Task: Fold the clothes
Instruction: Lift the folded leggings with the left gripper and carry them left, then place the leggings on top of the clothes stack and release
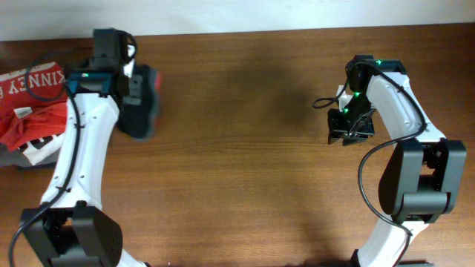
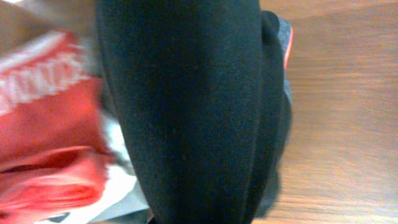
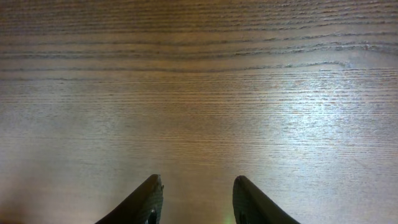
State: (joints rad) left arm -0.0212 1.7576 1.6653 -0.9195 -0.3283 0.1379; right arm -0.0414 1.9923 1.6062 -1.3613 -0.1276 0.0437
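**A:** Item 1, table (image 1: pixel 245 185). What is recorded of edges and room?

**B:** The far edge is shown along the top of the overhead view. The left edge is covered by a red T-shirt (image 1: pixel 33 111) with white lettering, and a strip of grey fabric (image 1: pixel 10 158) is seen under it. A wide stretch of wood grain is shown between the two arms.

**A:** Item 2, pants (image 1: pixel 145 107)?

**B:** They are held up in a dark bundle near the far left, just beside the T-shirt and in the left gripper (image 1: pixel 132 83). In the left wrist view the middle of the frame is filled by black cloth. The grey waistband (image 2: pixel 283 37) and its red-orange trim (image 2: pixel 289 46) are seen at the upper right.

**A:** Item 3, claws?

**B:** Left: the fingers are closed on the pants. Right gripper (image 3: pixel 198 186): the fingers (image 3: pixel 149 199) are held apart with nothing between them. Only wood is seen below, well apart from the pants.
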